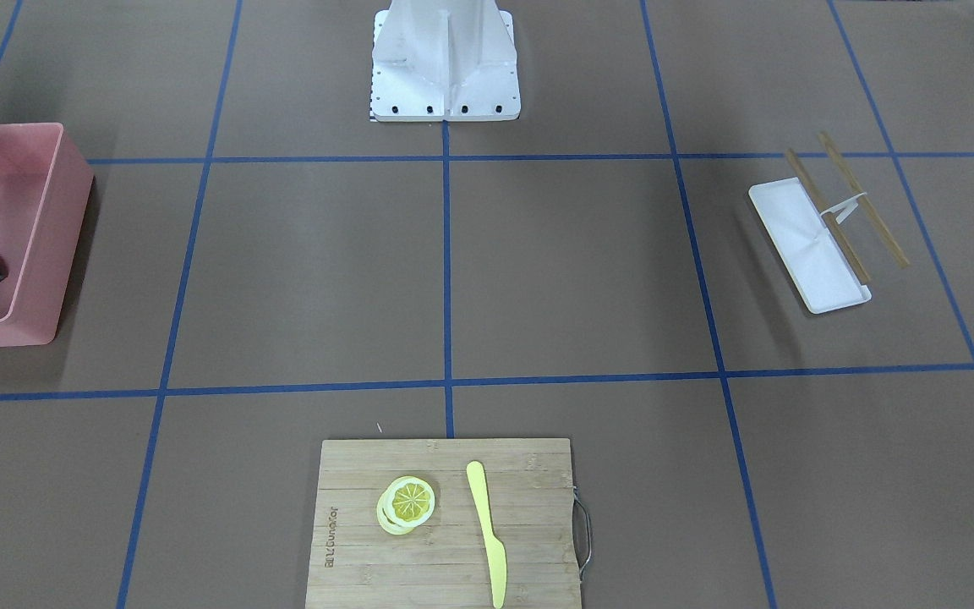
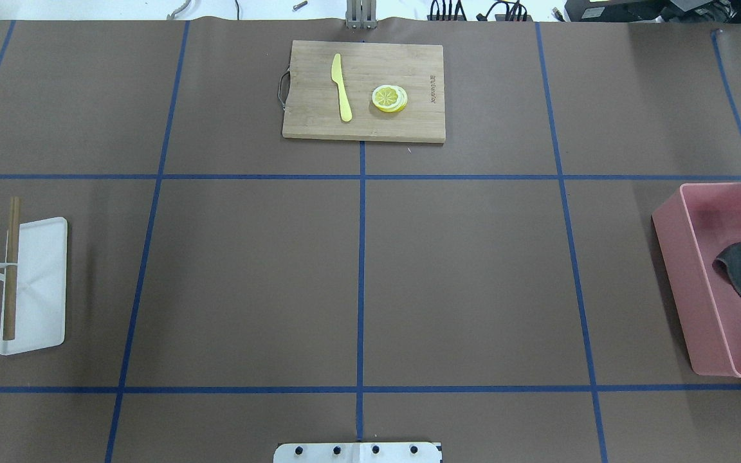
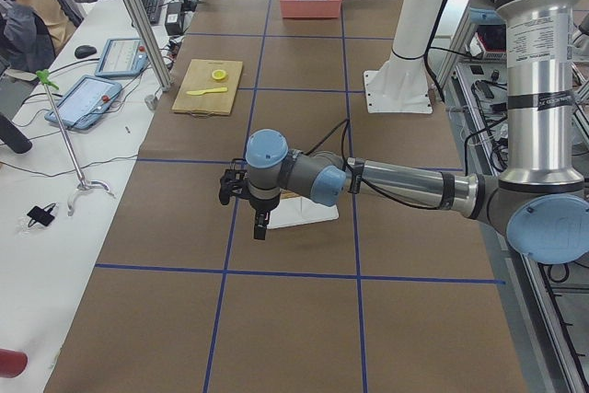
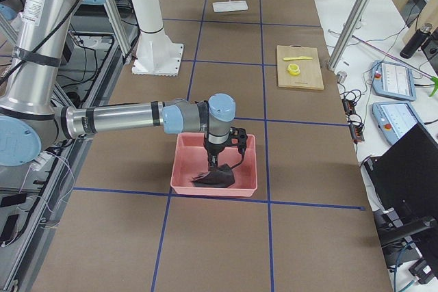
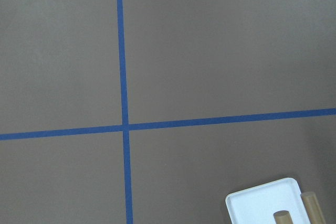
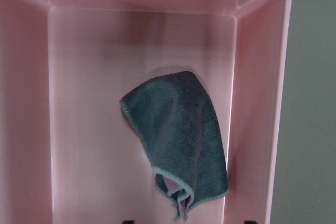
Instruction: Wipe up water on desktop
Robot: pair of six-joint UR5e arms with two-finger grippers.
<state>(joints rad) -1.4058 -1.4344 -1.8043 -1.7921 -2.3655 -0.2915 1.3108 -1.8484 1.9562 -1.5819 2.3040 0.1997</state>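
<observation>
The desktop (image 2: 473, 283) is a flat brown surface divided by blue tape lines; I see no water on it. A dark grey cloth (image 6: 184, 129) lies crumpled in a pink bin (image 2: 679, 270) at the robot's right end of the table. My right gripper (image 4: 217, 162) hangs over the bin just above the cloth. Its dark fingertips (image 6: 128, 222) show wide apart at the bottom edge of the right wrist view, with nothing between them. My left gripper (image 3: 253, 213) hovers above the desktop beside a white tray (image 2: 39, 283). It is fully open.
A bamboo cutting board (image 2: 364, 90) at the far middle carries a yellow knife (image 2: 341, 87) and lemon slices (image 2: 390, 98). Wooden sticks (image 2: 10, 270) rest on the white tray. The robot's white base (image 1: 445, 59) stands at the near middle. An operator (image 3: 37, 6) sits beyond the far edge.
</observation>
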